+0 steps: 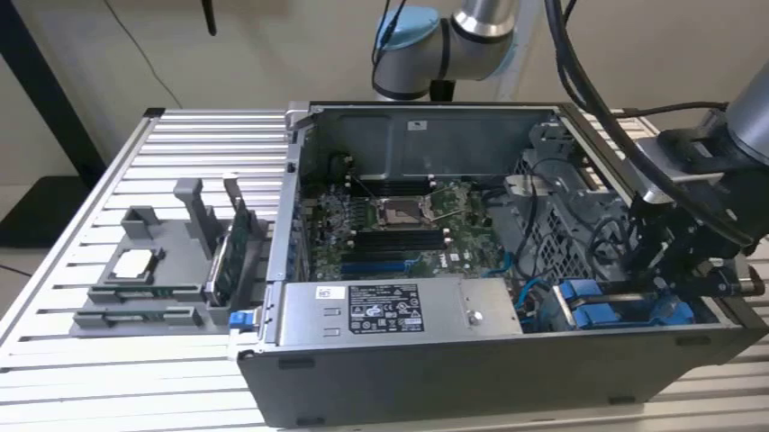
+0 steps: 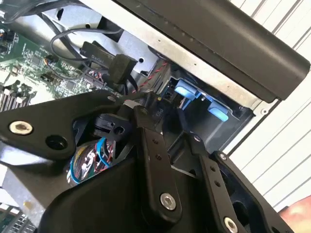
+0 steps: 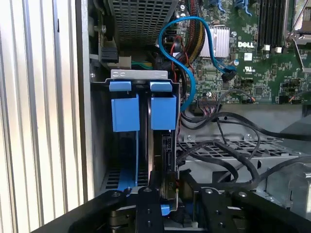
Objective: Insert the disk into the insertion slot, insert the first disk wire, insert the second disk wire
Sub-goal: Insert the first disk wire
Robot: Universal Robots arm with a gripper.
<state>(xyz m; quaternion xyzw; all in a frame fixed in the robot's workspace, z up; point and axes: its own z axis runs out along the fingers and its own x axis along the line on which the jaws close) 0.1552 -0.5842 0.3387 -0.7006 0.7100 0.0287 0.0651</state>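
Note:
The disk [image 3: 165, 148] stands on edge in the insertion slot [image 3: 97, 145], and its blue carrier handle [image 3: 163, 110] is level with a second blue handle [image 3: 125, 112] beside it. In the exterior view the blue carriers [image 1: 601, 315] sit in the case's front corner on the exterior view's right, with my gripper [image 1: 658, 290] right above them. A small black wire connector [image 3: 170, 184] lies at the gripper [image 3: 176, 190] tip, close to the disk's end. In the second wrist view this connector [image 2: 158, 112] is at the gripper [image 2: 167, 125], near the blue handles [image 2: 187, 91].
A grey power-supply box [image 1: 384, 310] lies along the case front, with the motherboard [image 1: 397, 225] behind it. A blue cable [image 3: 187, 58] and black cables [image 3: 233, 160] run over a perforated cage [image 3: 228, 145]. Another black connector [image 2: 119, 65] hangs loose. A grey parts tray [image 1: 157, 270] stands outside, on the exterior view's left.

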